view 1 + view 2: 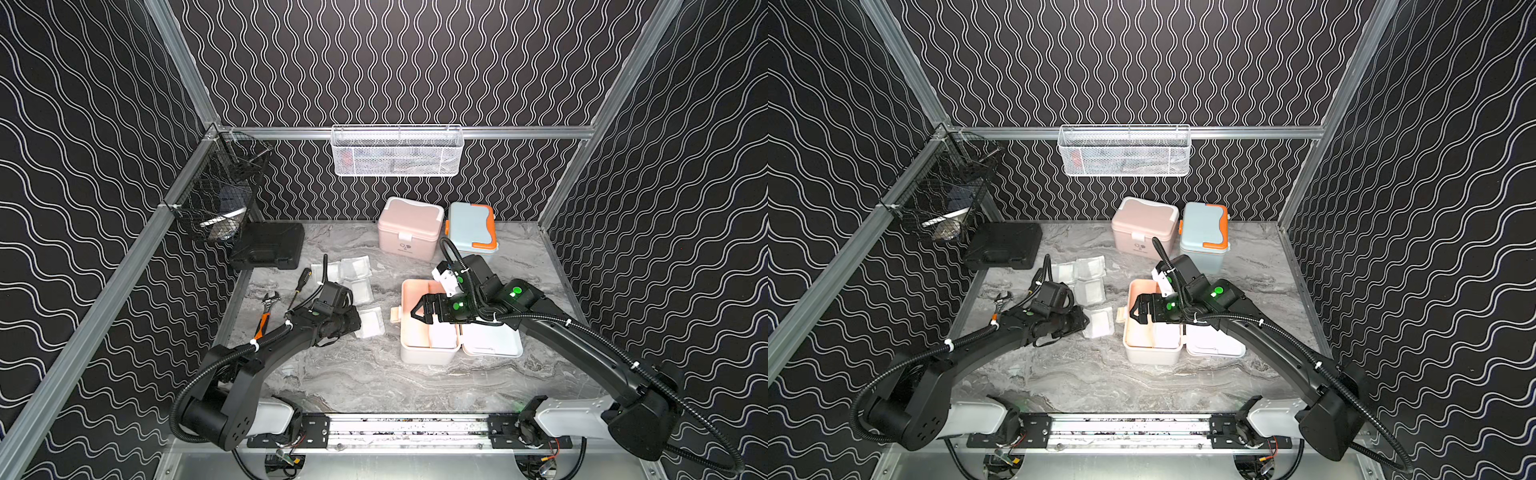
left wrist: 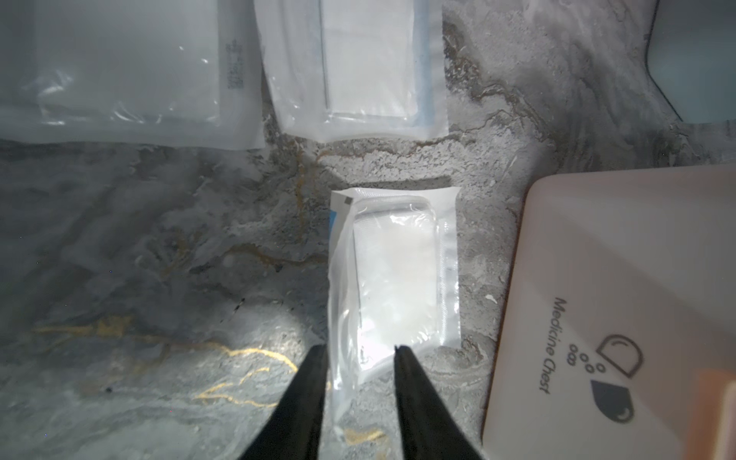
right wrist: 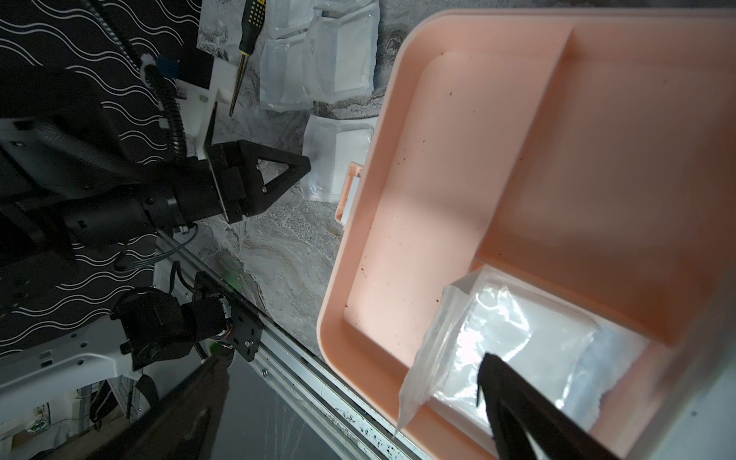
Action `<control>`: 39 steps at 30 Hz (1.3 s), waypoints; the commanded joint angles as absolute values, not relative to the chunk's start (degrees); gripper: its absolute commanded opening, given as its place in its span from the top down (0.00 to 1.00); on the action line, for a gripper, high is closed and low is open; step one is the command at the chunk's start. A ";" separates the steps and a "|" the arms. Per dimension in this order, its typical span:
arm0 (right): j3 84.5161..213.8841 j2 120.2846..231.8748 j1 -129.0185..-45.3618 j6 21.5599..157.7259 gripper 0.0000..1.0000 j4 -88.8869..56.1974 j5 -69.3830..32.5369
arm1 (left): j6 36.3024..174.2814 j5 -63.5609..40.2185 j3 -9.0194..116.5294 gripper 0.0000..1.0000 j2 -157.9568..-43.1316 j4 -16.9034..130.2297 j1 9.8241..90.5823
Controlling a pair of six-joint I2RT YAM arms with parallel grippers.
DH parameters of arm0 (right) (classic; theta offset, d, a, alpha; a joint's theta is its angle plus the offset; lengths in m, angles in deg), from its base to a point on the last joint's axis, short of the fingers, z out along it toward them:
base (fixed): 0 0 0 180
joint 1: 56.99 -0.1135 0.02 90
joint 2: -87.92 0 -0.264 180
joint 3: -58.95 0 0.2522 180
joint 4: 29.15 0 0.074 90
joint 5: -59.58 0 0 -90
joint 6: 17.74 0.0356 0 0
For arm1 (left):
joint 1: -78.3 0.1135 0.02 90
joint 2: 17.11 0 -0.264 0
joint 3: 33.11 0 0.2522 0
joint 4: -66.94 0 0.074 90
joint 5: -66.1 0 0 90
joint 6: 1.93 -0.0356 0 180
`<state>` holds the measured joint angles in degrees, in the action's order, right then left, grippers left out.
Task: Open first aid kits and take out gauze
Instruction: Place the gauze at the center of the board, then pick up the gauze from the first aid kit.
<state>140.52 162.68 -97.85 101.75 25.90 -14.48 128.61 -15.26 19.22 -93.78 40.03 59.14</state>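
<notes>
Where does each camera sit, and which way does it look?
Top views: above the base, looking down at the marble table; left arm, right arm show.
Left wrist: behind the left end effector, facing a gauze packet.
Right wrist: behind the right end effector, facing into the open white kit.
Both wrist views share that packet and kit.

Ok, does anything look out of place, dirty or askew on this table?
Two things. An adjustable wrench and a screwdriver lie near the loose gauze packets, odd among first aid supplies. In the right wrist view, dark specks dot the open kit's peach tray, as if dirty. Nothing looks spilled or broken.
</notes>
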 commanded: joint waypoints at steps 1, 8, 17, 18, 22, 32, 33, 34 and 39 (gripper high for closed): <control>140.45 162.08 -97.94 101.88 0.00 25.91 -15.10 | 126.97 -17.50 20.69 0.50 -90.93 36.31 59.23; 140.25 159.03 -97.94 102.35 0.00 24.74 -18.19 | 126.06 -17.59 24.62 0.18 -82.84 28.53 57.67; 137.93 150.19 -97.94 104.74 0.00 22.84 -30.41 | 127.08 -27.64 37.29 0.01 -82.47 18.48 39.10; 137.92 149.18 -97.94 105.21 0.00 22.90 -32.29 | 127.34 -28.65 38.48 0.02 -83.23 17.94 37.16; 135.64 145.06 -97.77 106.95 0.00 24.47 -39.74 | 127.83 -33.14 44.52 0.06 -87.94 15.61 28.67; 134.72 144.12 -95.98 109.47 0.00 29.91 -44.75 | 127.23 -35.15 55.45 0.28 -102.90 15.10 19.99; 134.53 143.92 -95.80 109.46 0.00 30.11 -44.66 | 127.15 -34.72 55.95 0.31 -104.04 15.44 19.94; 134.38 143.61 -95.60 109.50 0.00 30.29 -44.50 | 127.03 -34.20 56.46 0.36 -105.23 15.90 19.94; 133.80 142.37 -94.53 109.11 0.00 30.91 -43.81 | 127.16 -31.46 57.54 0.51 -109.12 18.08 19.94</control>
<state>134.01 142.79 -94.90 108.27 29.82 -43.35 127.10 -32.74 56.79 -107.88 16.56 19.89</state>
